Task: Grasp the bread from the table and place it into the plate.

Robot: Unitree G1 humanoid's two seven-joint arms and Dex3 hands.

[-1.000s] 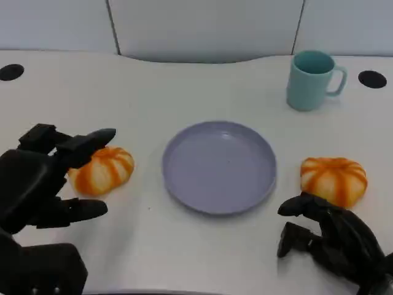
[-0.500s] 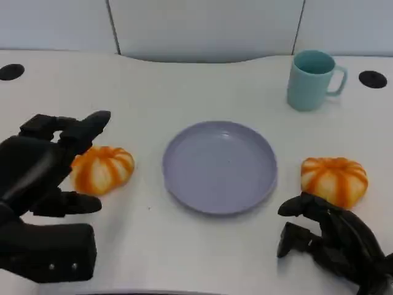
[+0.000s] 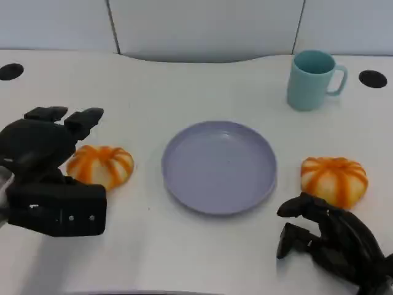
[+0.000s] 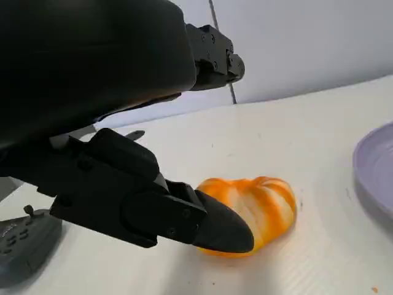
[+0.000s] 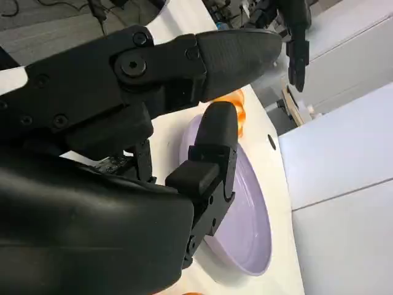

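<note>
Two orange-and-white striped breads are seen on the white table (image 3: 184,86) in the head view: the left bread (image 3: 101,166) at the left of centre and the right bread (image 3: 334,179) at the right, with the lavender plate (image 3: 219,166) between them at the middle of the frame. Nothing is seen lying in the plate, and both breads are seen resting on the table, apart from its rim. The left hand (image 3: 46,147) is seen at the left edge of the frame, above and partly in front of the left bread, its fingers (image 3: 83,118) spread apart and reaching toward the upper right. In the left wrist view the bread (image 4: 258,209) is seen behind the thumb (image 4: 184,218), whose tip overlaps the bread's near side; whether it is touched cannot be told, and no grip is seen. The right hand (image 3: 334,246) is seen at the lower right corner, just below the right bread, with fingers curled inward on nothing. A teal mug (image 3: 313,80) is seen upright at the upper right, well apart from the plate.
</note>
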